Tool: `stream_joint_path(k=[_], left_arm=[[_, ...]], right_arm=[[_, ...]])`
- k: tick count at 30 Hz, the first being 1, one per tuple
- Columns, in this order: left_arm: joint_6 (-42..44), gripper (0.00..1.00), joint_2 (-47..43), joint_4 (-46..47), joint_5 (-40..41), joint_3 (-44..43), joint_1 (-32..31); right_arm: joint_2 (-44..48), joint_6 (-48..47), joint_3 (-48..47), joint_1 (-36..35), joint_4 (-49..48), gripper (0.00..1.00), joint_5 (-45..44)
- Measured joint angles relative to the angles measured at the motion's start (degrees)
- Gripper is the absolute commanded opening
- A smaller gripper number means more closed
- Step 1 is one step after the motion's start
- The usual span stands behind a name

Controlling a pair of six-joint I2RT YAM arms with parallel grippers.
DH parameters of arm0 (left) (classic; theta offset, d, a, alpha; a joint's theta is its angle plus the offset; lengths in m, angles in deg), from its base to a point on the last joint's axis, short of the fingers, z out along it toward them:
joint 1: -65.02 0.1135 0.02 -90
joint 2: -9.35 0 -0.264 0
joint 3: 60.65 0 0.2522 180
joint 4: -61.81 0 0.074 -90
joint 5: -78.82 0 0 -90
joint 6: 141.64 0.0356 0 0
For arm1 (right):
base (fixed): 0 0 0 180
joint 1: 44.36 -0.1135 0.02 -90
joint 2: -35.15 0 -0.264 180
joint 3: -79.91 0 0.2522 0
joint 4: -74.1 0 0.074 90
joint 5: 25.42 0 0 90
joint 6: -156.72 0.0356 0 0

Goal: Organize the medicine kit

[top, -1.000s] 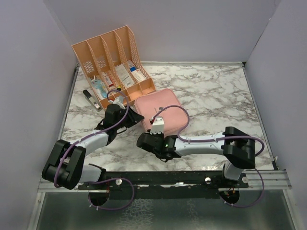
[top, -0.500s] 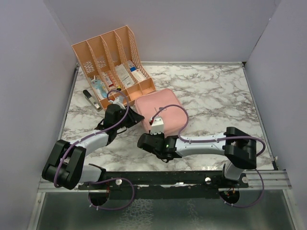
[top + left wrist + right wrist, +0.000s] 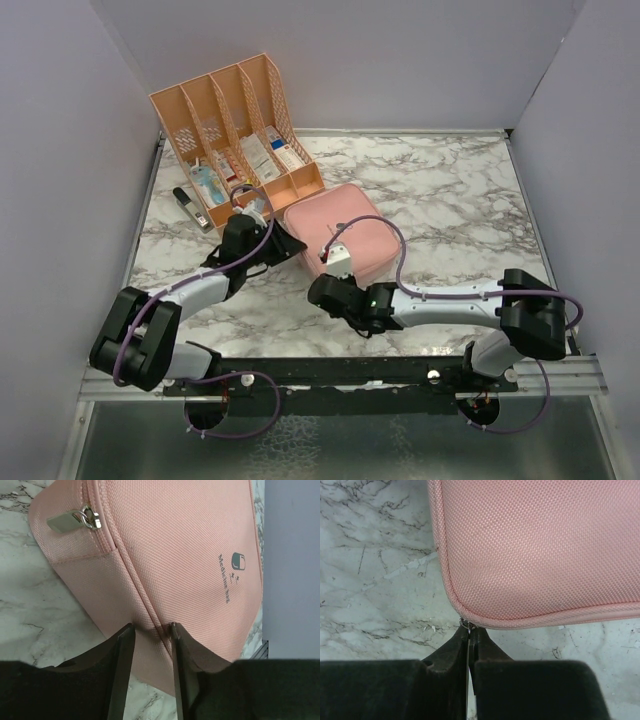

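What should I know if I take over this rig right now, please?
Left gripper: open astride the kit's side seam, apparently to steady it.
Right gripper: shut at the kit's near corner, on the zip pull as far as shows.
Kit: flat on the table, in front of the organizer, lid closed.
Done: only the right grip set; nothing opened yet.
Left: draw the zip round, lift the lid, sort what is inside.
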Motion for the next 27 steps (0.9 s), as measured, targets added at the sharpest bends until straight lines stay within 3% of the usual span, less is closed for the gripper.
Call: stream_joint_path(k=[2, 5, 11, 17, 27], left_arm=[[0.39, 0.55, -0.24, -0.13, 0.02, 0.02, -0.02], [0.15, 0.62, -1.99, -0.66, 0.07, 0.87, -0.66], [-2.36, 0.64, -7.82, -1.60, 0.15, 6.36, -5.49], [-5.01, 0.37, -9.27, -1.68, 3.82, 7.96, -9.14], [-7.74, 0.19, -12.33, -1.55, 9.55, 9.42, -10.88]], right_arm=[[0.02, -1.75, 0.00, 0.02, -0.02, 0.01, 1.16], [0.02, -3.98, -0.02, 0.02, -0.31, 0.01, 3.74], [-0.07, -7.65, -0.42, 0.02, -3.02, 0.01, 9.25], [-0.46, -10.27, -0.63, 0.02, -4.02, 0.01, 12.17], [-0.74, -7.02, -0.92, 0.00, -3.45, 0.01, 10.82]])
